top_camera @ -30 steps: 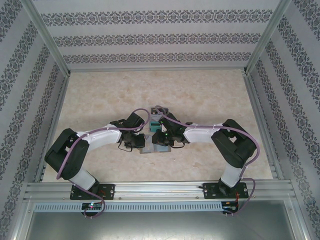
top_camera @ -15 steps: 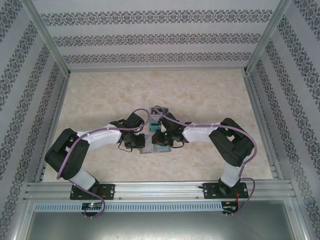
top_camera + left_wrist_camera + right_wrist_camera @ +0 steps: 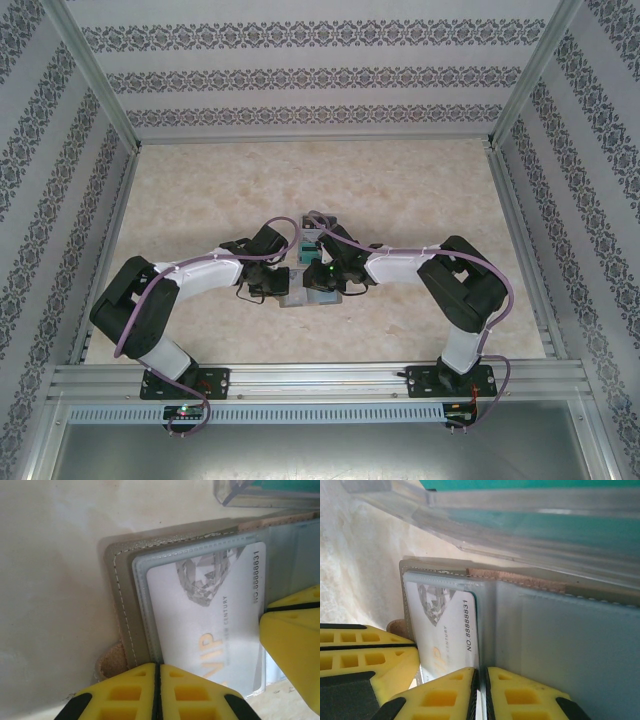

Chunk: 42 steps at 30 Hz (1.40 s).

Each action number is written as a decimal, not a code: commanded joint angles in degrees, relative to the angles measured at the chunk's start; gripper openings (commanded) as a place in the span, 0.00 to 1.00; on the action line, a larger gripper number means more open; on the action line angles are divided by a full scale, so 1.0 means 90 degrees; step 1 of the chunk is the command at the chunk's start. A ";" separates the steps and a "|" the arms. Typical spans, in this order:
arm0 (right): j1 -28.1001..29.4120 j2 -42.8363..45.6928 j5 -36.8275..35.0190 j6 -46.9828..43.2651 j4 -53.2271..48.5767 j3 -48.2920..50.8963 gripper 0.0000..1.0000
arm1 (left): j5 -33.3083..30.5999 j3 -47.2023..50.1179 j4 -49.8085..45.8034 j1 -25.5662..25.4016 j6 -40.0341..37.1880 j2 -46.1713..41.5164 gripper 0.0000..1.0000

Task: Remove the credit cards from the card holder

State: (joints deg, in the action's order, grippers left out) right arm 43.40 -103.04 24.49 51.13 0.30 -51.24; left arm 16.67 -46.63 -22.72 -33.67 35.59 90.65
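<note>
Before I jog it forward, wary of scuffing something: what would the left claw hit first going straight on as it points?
Likely the VIP card in the card holder's clear pocket, lying right ahead of the shut left claw's tips; it may be touching it now.

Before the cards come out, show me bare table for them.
Free: the table from beyond the clear box behind the card holder back to the far wall, and the near strip between the arm bases. Crowded: the centre, where the left gripper and right gripper meet on it.
</note>
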 commanded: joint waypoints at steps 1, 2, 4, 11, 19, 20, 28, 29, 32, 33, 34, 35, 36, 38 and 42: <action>0.0143 -0.0028 0.0151 0.0030 0.0123 -0.0096 0.14 | 0.0133 -0.0018 0.0103 0.0018 0.0049 0.0178 0.06; 0.0136 0.0000 0.0135 0.0031 0.0123 -0.0067 0.15 | 0.0131 -0.0020 0.0101 0.0020 0.0058 0.0172 0.06; 0.0108 0.0074 0.0069 0.0035 0.0085 -0.0021 0.17 | 0.0145 -0.0043 0.0101 0.0020 0.0058 0.0182 0.06; 0.0054 0.0410 -0.0134 0.0009 0.0072 0.0153 0.19 | 0.0162 -0.0058 0.0102 0.0020 0.0051 0.0193 0.05; 0.0077 0.0283 0.0004 -0.0001 0.0117 0.0074 0.16 | 0.0169 -0.0026 0.0113 0.0013 0.0067 0.0173 0.05; 0.0071 0.0245 0.0007 0.0002 0.0095 0.0070 0.16 | 0.0154 -0.0024 0.0104 0.0020 0.0066 0.0173 0.05; 0.0052 0.0374 -0.0319 0.0001 -0.0145 0.0218 0.18 | 0.0135 -0.0019 0.0093 0.0019 0.0067 0.0162 0.05; 0.0050 0.0354 -0.0291 0.0011 -0.0132 0.0239 0.18 | 0.0136 -0.0016 0.0093 0.0020 0.0061 0.0157 0.05; 0.0058 0.0272 -0.0206 0.0039 -0.0086 0.0250 0.18 | 0.0134 -0.0019 0.0083 0.0014 0.0061 0.0149 0.05; 0.0061 0.0259 -0.0191 0.0034 -0.0061 0.0257 0.18 | 0.0139 -0.0019 0.0083 0.0020 0.0063 0.0149 0.05; 0.0066 0.0241 -0.0164 0.0039 -0.0037 0.0250 0.18 | 0.0138 -0.0015 0.0084 0.0018 0.0068 0.0161 0.05; 0.0067 0.0229 -0.0155 0.0035 -0.0033 0.0230 0.18 | 0.0140 -0.0020 0.0091 0.0016 0.0066 0.0159 0.05; 0.0075 0.0211 -0.0117 0.0026 -0.0034 0.0212 0.18 | 0.0140 -0.0021 0.0092 0.0018 0.0067 0.0153 0.05; 0.0086 0.0171 -0.0063 0.0012 -0.0016 0.0172 0.18 | 0.0151 -0.0024 0.0093 0.0020 0.0067 0.0155 0.05; 0.0122 0.0114 0.0059 -0.0012 0.0067 0.0108 0.18 | 0.0150 -0.0047 0.0083 0.0020 0.0054 0.0164 0.05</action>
State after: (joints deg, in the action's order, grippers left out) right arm 43.59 -100.90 23.53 51.11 0.10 -49.39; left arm 17.78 -46.74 -21.98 -33.63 35.81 91.05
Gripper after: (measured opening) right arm 0.180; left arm 0.049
